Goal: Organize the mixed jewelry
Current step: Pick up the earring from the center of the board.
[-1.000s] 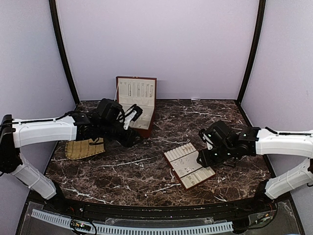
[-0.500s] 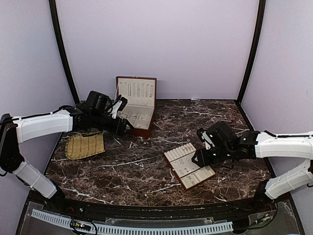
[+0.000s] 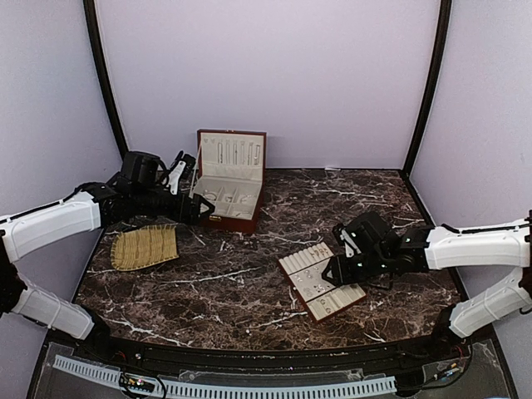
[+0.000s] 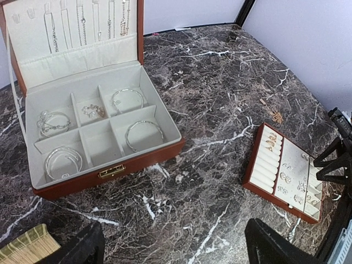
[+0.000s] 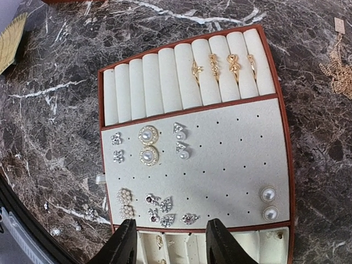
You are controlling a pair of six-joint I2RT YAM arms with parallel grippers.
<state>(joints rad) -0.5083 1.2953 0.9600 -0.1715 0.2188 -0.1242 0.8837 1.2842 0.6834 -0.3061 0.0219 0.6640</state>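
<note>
Dark brown marble bench (image 3: 233, 283), white-veined. Red-brown jewelry box (image 4: 82, 181), cream lining, silvery bangles (image 4: 144, 135). Cream ring tray (image 5: 236, 154), brown rim, gold rings (image 5: 220, 61). Straw-yellow woven mat (image 3: 145, 247).

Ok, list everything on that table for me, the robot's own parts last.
Box: one, red-brown, cream lining, open, far left.
Bangles: at least four, silvery, in the box compartments.
Necklaces: several, silvery, in the box lid.
Tray: one, cream with brown rim, centre right.
Rings: four, gold, in the tray's rolls.
Studs: many, pearl and silvery, on the tray's pad.
Chain: one, gold, on the table beside the tray.
Mat: one, straw-coloured, left, nearer than the box.
Table: one, dark marble, under everything.
Left tool: one, black, open, by the box.
Right tool: one, black, open, over the tray.
</note>
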